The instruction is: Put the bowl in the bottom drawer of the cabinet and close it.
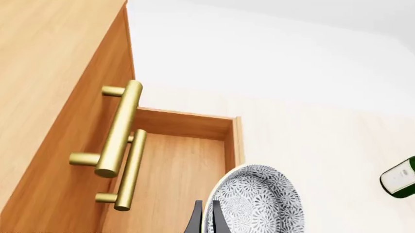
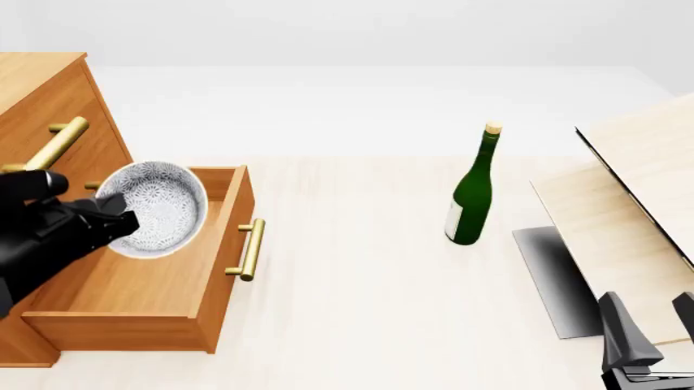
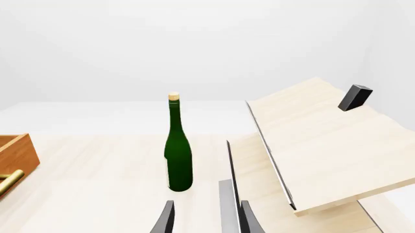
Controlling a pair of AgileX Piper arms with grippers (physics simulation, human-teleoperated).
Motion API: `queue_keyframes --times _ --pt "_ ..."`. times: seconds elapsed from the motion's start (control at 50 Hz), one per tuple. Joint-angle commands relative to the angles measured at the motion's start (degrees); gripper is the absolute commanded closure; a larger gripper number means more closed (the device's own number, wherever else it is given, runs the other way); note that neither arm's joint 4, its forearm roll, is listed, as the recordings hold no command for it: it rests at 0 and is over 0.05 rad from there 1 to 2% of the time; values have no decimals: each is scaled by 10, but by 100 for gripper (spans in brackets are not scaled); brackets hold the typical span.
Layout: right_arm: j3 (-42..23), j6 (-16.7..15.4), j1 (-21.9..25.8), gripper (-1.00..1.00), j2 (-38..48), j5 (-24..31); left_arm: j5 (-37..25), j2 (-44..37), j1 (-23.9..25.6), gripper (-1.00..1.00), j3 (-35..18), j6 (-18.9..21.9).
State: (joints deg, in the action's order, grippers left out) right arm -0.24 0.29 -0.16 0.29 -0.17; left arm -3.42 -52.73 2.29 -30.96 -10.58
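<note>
Worktop (image 2: 369, 276) white. Cabinet (image 2: 44, 106) at left edge, bottom drawer (image 2: 141, 284) pulled open, brass handle (image 2: 249, 249) facing right. Pale boards (image 2: 639, 203) propped at right. Green bottle (image 2: 472, 195) upright mid-worktop, well apart from drawer. Left end effector (image 2: 109, 221) closed on rim of bowl (image 2: 158, 207), bowl tilted on edge above open drawer. Right end effector (image 2: 651, 329) near front right, fingers apart, empty.

green bottle (image 3: 179, 155), pale boards (image 3: 324, 141), open fingers (image 3: 167, 218)
</note>
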Motion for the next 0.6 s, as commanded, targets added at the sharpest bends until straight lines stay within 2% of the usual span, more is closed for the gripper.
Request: queue_keyframes --times 0.02,0.6 --pt "0 0 0 -100 0 0 10 -5 -9 100 11 6" --pt "0 0 0 -100 0 0 23 0 -25 100 40 31"
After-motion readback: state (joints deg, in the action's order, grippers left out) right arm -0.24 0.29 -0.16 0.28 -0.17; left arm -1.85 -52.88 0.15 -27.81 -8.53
